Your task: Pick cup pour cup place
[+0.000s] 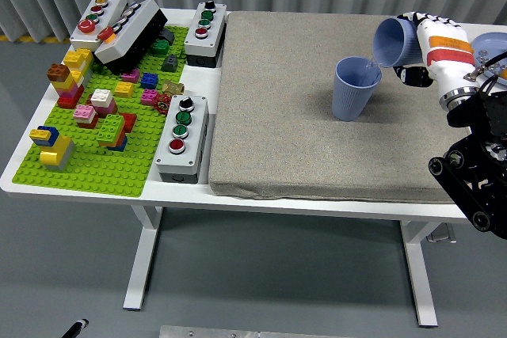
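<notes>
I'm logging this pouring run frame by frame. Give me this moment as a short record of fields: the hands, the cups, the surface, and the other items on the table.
right hand: fingers closed around the tilted cup
left hand: not in view
tilted cup: blue, tipped with its mouth down toward the upright cup, above its right rim
upright cup: blue, standing on the mat
pour: thin stream visible between the two cups
mat: grey, covers the table's right part
left side: green brick plate with coloured bricks, four button boxes around it
</notes>
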Tool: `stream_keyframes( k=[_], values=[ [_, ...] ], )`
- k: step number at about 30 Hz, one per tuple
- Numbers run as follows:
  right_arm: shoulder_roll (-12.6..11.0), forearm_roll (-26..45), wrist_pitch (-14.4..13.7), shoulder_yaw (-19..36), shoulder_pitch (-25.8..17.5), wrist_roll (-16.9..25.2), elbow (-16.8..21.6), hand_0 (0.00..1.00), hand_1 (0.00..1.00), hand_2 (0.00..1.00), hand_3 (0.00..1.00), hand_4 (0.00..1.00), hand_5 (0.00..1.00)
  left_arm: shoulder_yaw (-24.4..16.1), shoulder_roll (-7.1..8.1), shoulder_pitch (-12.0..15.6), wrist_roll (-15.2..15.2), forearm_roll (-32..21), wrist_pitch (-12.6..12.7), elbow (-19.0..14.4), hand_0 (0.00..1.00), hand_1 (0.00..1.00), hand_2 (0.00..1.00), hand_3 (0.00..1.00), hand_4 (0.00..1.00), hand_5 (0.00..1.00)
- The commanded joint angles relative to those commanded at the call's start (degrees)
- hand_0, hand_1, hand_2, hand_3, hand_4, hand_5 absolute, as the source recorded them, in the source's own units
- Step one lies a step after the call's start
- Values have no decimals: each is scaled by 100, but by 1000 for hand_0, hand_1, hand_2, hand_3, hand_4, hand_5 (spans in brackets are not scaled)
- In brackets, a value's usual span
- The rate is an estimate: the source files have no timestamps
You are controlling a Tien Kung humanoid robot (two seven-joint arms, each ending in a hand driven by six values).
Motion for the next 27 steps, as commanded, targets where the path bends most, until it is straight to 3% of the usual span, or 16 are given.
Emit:
stream_keyframes(
  k=[27],
  values=[
    [-149,-164,-91,-468,177,-179,144,829,641,507,595,667,36,-11,8,-12,-5,3,4,0,836,817,878,809,640,998]
  ],
)
